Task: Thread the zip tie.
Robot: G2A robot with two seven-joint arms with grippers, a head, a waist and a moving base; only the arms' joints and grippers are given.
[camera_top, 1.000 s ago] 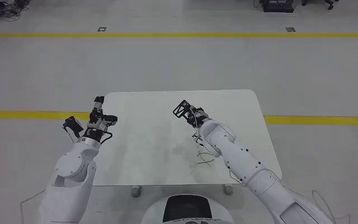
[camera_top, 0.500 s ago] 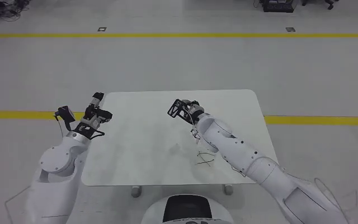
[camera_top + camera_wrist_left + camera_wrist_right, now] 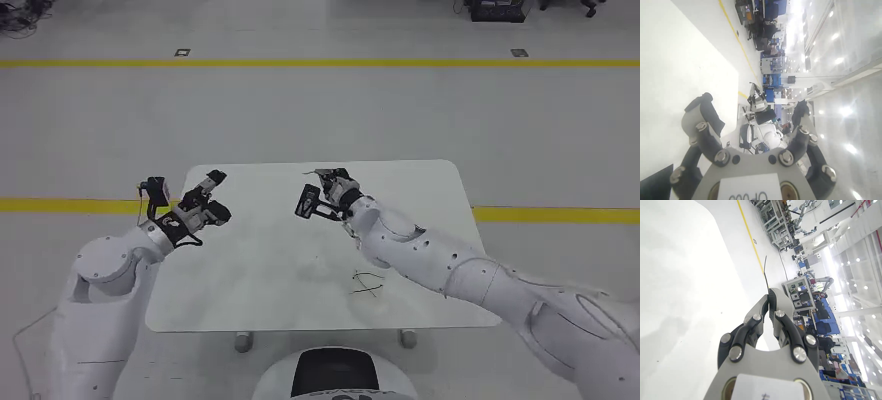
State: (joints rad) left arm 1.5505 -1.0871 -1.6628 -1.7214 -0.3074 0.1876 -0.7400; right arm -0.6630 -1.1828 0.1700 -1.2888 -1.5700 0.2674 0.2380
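While pinched at one end between the pads of the right gripper point(image 3: 769, 295), sticks straight out past the fingertips as a thin black zip tie point(image 3: 765, 272). Keeps its long axis in line with the fingers, with the free tip aimed mostly left and a little toward the far edge of the table point(image 3: 260, 290). Kinks slightly partway along. Hangs in the air above the far middle of the table, clear of the top.

Against half a second ago, finds the left gripper point(image 3: 213, 195) carried rightward, now over the table's left edge rather than outside it, with the wrist turned so the fingers aim right and far. Finds the right gripper nudged slightly left and rolled, with its forearm laid lower and longer across the right half of the table. Leaves the grip on the zip tie unchanged.

For pose: reaches with the right arm from the near right diagonally up to the far middle, fingers clamped tight on the zip tie. Bends the left arm with the elbow out to the left and the forearm running right, fingers spread wide with nothing between them. Faces the two grippers toward each other, well apart.

Shows a few black strands point(image 3: 365, 283) lying flat on the table, near and right of centre, away from both grippers.
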